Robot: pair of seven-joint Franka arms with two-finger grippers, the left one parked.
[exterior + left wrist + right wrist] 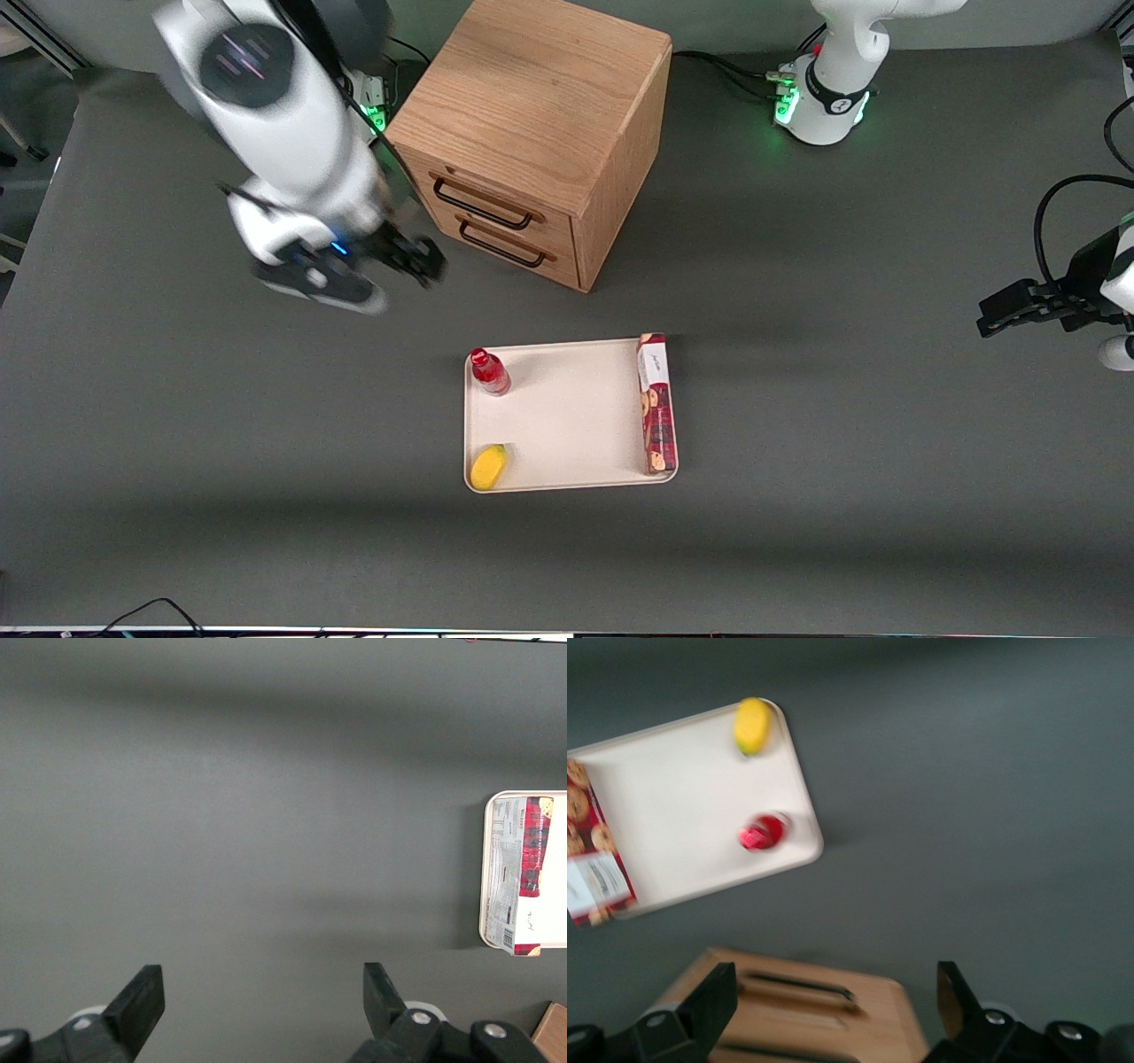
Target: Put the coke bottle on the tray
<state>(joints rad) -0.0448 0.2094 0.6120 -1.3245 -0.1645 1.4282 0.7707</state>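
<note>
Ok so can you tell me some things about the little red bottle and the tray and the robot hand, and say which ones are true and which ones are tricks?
1. The coke bottle stands upright on the tray. True.
2. The gripper is squeezing the bottle. False: it is open, up in the air near the wooden cabinet, well away from the bottle.
3. A yellow fruit lies on the tray, nearer the front camera than the bottle. True.
4. The cookie box is inside a cabinet drawer. False: it lies along the tray's edge toward the parked arm's end, and both drawers are shut.
5. The bottle touches the cookie box. False: they sit at different ends of the tray.
</note>
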